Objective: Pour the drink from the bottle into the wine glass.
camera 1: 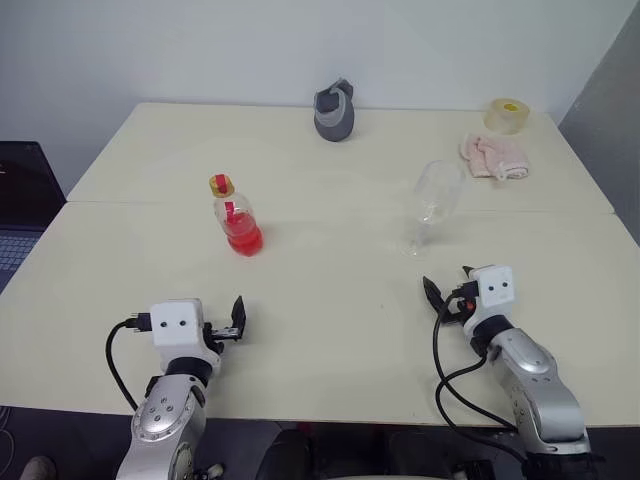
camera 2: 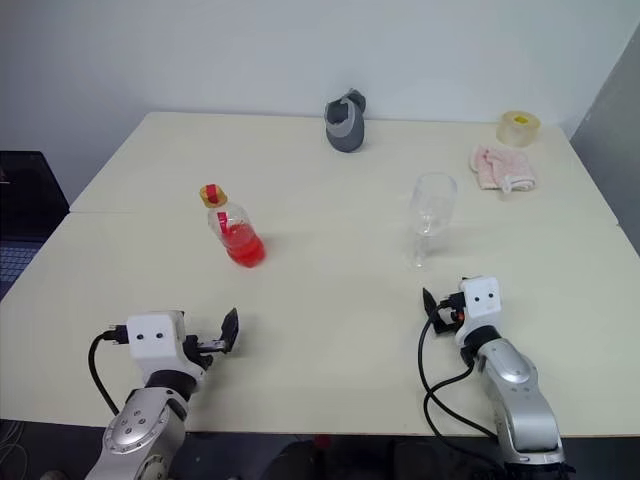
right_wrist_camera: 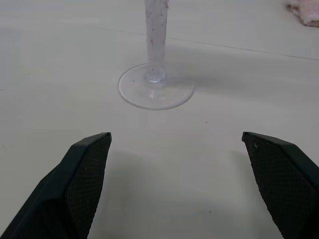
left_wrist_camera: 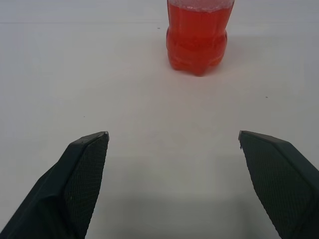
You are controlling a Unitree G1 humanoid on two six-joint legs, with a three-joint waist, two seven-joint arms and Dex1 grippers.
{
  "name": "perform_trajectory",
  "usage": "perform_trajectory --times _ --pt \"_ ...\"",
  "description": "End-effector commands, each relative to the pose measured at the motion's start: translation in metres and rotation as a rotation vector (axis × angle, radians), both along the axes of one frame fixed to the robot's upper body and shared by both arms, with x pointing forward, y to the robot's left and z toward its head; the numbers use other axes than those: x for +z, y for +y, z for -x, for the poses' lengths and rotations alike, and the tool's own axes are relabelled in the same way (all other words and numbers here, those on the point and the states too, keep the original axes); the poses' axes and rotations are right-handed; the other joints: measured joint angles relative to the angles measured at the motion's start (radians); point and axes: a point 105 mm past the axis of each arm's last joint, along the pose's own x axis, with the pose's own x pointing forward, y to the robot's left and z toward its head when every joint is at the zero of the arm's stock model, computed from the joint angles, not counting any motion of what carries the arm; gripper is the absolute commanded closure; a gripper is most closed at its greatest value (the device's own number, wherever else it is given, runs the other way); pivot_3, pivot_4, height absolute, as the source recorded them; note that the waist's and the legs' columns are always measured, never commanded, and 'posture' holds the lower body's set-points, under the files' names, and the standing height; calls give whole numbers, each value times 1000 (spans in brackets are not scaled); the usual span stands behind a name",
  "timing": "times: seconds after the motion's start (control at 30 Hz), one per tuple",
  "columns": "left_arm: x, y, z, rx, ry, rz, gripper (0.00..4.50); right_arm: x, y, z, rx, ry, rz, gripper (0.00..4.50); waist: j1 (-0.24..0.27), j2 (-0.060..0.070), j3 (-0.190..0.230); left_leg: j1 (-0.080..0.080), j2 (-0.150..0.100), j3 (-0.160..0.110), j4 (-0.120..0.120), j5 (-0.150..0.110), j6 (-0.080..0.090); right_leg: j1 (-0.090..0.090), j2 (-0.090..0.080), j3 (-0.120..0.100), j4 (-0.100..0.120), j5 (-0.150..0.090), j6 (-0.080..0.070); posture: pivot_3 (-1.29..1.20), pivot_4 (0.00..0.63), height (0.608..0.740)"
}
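Observation:
The small clear bottle (camera 1: pixel 235 213) stands upright on the left half of the cream table (camera 1: pixel 330 330), with a yellowish ring at its mouth and the red drink (camera 1: pixel 243 238) filling its lower part. In front of it, nearer the front edge, my left gripper (camera 1: pixel 232 325) is open, and the bottle's base (left_wrist_camera: pixel 198 35) lies ahead of its empty jaws. On the right stands the clear wine glass (camera 1: pixel 435 195), empty. My right gripper (camera 1: pixel 447 290) is open just short of the glass's round foot (right_wrist_camera: pixel 156 92), touching nothing.
A grey cup-shaped object (camera 1: pixel 334 112) sits at the table's far edge. At the far right lie a tape roll (camera 1: pixel 507 114) and a pink cloth (camera 1: pixel 495 156). A dark laptop (camera 1: pixel 20 195) is off the table's left side.

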Motion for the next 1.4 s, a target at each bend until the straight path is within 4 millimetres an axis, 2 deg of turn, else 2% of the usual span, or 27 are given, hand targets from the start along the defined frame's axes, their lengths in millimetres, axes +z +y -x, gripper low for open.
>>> perform_trajectory --times 0.03,0.17,0.37,0.53,1.07,1.4 --pt "10 3 2 9 -7 -28 22 16 0 2 0 -54 -21 0 0 0 0 0 0 0 0 0 0 0 0 0 0 0 0 0 150 740" --pt "18 6 1 11 -52 -29 22 18 0 2 -1 -60 -23 0 0 0 0 0 0 0 0 0 0 0 0 0 0 0 0 0 150 740" --pt "24 -2 -1 -47 -86 -33 22 21 -1 1 -3 -71 -13 0 0 0 0 0 0 0 0 0 0 0 0 0 0 0 0 0 150 740" --pt "32 -1 -3 -54 -135 -33 22 22 -1 -1 4 -73 -17 0 0 0 0 0 0 0 0 0 0 0 0 0 0 0 0 0 150 740" --pt "28 -3 0 -111 -118 -24 22 22 5 3 41 -82 -1 0 0 0 0 0 0 0 0 0 0 0 0 0 0 0 0 0 150 740" --pt "32 14 -33 -178 -152 -124 22 22 10 0 40 -82 -18 0 0 0 0 1 0 0 1 0 0 0 0 -1 2 0 0 0 150 740"
